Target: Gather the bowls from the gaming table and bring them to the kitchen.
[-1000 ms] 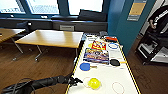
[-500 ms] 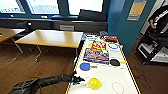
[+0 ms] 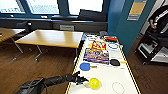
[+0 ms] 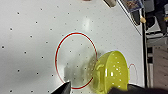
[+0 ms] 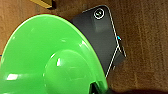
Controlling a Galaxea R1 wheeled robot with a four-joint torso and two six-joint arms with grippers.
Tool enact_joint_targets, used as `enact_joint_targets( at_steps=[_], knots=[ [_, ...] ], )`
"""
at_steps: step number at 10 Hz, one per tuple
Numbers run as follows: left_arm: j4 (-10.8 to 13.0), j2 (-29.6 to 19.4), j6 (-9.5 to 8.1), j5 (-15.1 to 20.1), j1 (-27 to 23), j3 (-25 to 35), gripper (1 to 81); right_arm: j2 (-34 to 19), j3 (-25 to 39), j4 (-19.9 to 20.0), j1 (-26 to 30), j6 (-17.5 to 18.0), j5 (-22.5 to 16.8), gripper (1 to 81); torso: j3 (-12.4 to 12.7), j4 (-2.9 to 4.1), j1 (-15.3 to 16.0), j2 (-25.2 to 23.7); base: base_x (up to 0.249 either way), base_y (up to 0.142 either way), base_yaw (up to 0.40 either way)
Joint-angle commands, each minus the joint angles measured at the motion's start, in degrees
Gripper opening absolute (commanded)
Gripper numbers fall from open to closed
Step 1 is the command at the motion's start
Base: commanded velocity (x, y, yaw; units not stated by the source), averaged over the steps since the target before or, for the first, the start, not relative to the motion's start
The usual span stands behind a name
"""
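The left gripper [image 3: 84,80] reaches over the near end of the gaming table [image 3: 107,75] and meets the rim of the yellow bowl [image 3: 95,83]; in the left wrist view 1 dark fingertip [image 4: 62,88] stands apart from the bowl [image 4: 111,72] and another dark part overlaps its rim, so whether the fingers have closed on it cannot be told. The bowl appears tilted, casting a shadow across a red circle [image 4: 75,60] drawn on the dotted white top. The green bowl [image 5: 47,57] sits large before the right wrist camera, above the wooden floor [image 5: 147,30] and a dark robot part; the right fingers' state cannot be told. Farther up the table lie a blue paddle [image 3: 85,66], a black paddle [image 3: 115,62], colourful boxes [image 3: 96,55] and a blue-rimmed plate [image 3: 113,46]. A wooden table [image 3: 51,38] stands beside it.
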Motion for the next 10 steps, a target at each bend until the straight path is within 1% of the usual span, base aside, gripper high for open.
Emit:
enact_joint_targets(
  at_steps=[1,4,6,10],
  knots=[
    [-0.35,0.86,-0.04,2.27,-8.26,0.33,81.1,-2.35,0.7,-1.23,1.01,-0.49,-2.84,1.0,0.0,0.0,0.0,0.0,0.0,0.0,0.0],
    [-0.26,2.69,-0.04,2.36,-8.17,-1.78,81.1,-2.53,1.32,-1.23,1.1,-0.67,-2.84,1.0,0.0,0.0,0.0,0.0,0.0,0.0,0.0],
    [0.79,4.02,-0.04,3.24,-8.09,-2.49,81.1,-2.97,1.76,-1.23,1.1,-0.67,-2.84,1.0,0.0,0.0,0.0,0.0,0.0,0.0,0.0],
    [0.97,4.46,-0.04,3.24,-7.56,-2.75,81.1,-2.79,2.02,-1.32,1.1,-0.67,-2.75,1.0,0.0,0.0,0.0,0.0,0.0,0.0,0.0]
  ],
)
